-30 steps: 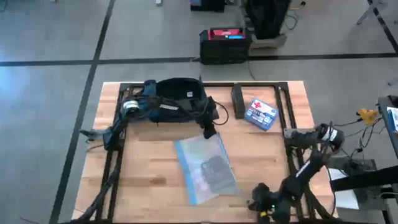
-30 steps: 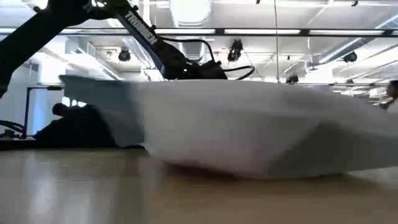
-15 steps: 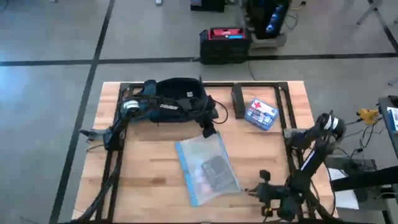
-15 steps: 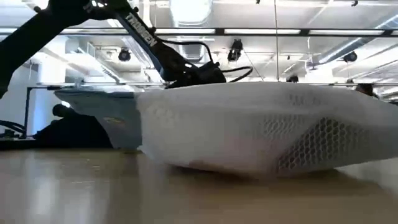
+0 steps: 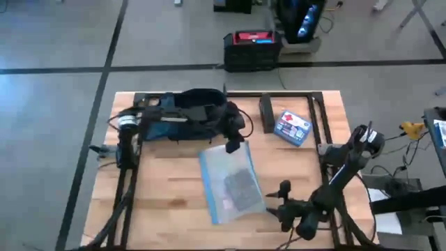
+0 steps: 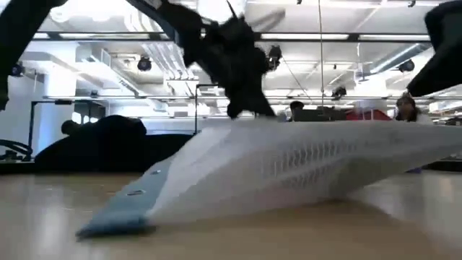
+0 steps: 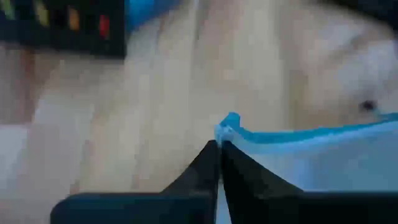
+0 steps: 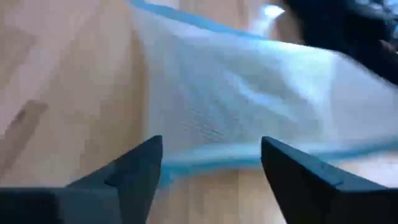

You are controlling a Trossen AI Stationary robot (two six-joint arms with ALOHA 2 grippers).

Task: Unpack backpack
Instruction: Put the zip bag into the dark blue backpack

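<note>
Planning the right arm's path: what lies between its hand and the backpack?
In the high view, the clear pouch lies between the right hand and the backpack.

The pouch [image 5: 231,183] lies mid-table [image 5: 167,181]. The backpack [image 5: 195,115] sits at its 11 o'clock, the box [image 5: 292,127] at 2 o'clock, the right gripper [image 5: 277,207] at 4 o'clock.

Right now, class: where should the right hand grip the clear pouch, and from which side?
Its blue-trimmed near edge, from the table's right: the pouch is thin, that edge faces the open right hand, and the left hand pinches its far corner.
</note>
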